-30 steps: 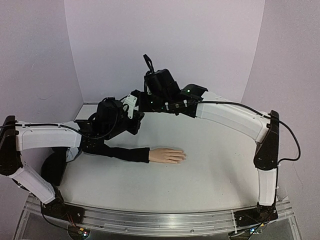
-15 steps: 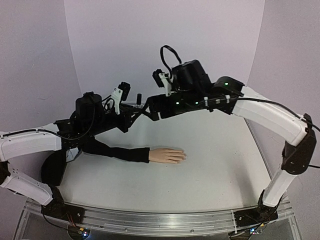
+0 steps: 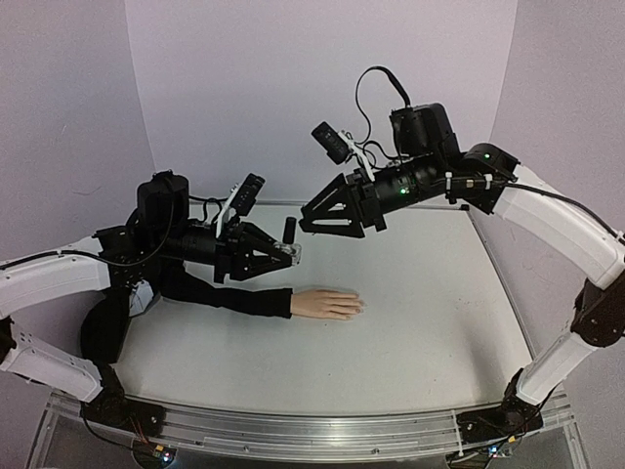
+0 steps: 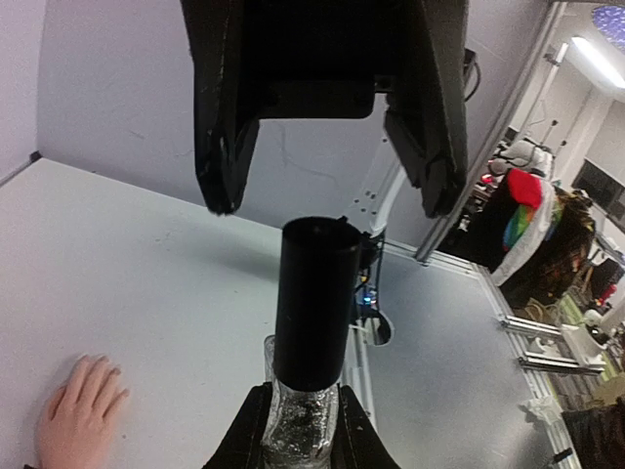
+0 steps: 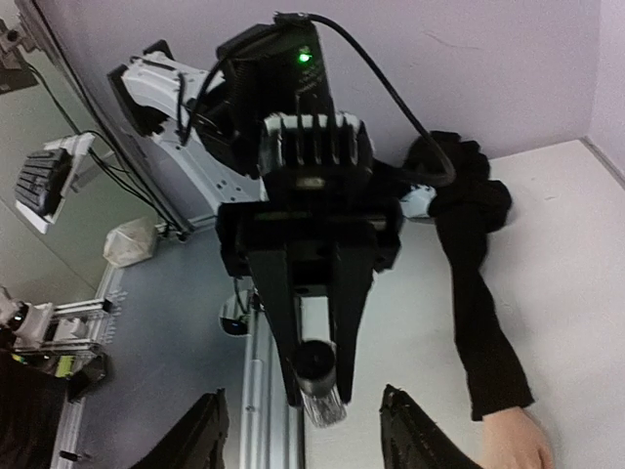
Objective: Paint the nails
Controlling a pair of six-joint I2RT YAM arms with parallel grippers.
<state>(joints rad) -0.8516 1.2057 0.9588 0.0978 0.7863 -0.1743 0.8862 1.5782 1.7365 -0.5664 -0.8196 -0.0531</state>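
The pale mannequin hand [image 3: 327,303] lies flat on the table at the end of a black sleeve [image 3: 225,293]; its nails [image 3: 357,307] are too small to make out. My left gripper [image 3: 290,254] is shut on the clear body of a polish bottle [image 4: 305,415] with a tall black cap [image 4: 314,298], held above the table behind the hand. My right gripper [image 3: 307,219] is open, its fingers [image 4: 223,147] spread just beyond the cap top, apart from it. In the right wrist view the bottle [image 5: 319,369] shows end-on between my open right gripper [image 5: 308,440].
The white table [image 3: 430,313] has purple walls behind and at the sides. The sleeve bunches into a black heap [image 3: 103,327] at the left near the left arm. An aluminium rail [image 3: 293,430] runs along the near edge.
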